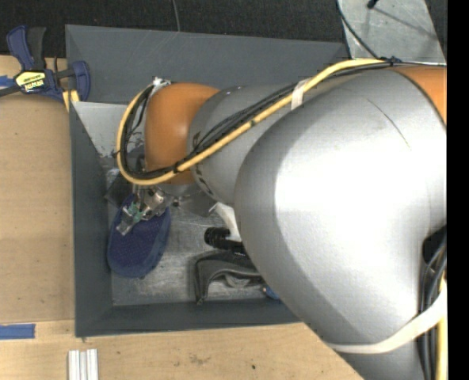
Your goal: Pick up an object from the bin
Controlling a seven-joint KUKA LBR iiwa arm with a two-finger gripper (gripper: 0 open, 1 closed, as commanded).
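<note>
My claw [142, 206], open or closed I cannot tell, hangs over the twelve o'clock end of the dark blue soft lump [138, 250] at the bin's [89, 236] eight o'clock; I'd centre before squeezing.

Big silver-grey arm [337, 212], smooth rounded shells, very fat at the near end, slimmer toward the wrist. Wrist capped by a glossy orange cover [175, 129], dome-shaped; another orange patch on the shell at top right. Yellow cable [242, 127] runs along the arm's upper side with thin black cables [134, 113], the bundle looping round the orange cover. White tie [298, 93] wraps the bundle. Pale strap [393, 340] crosses the lowest shell. Small greyish metal gripper [143, 206] below the cover, detail unclear.
</note>
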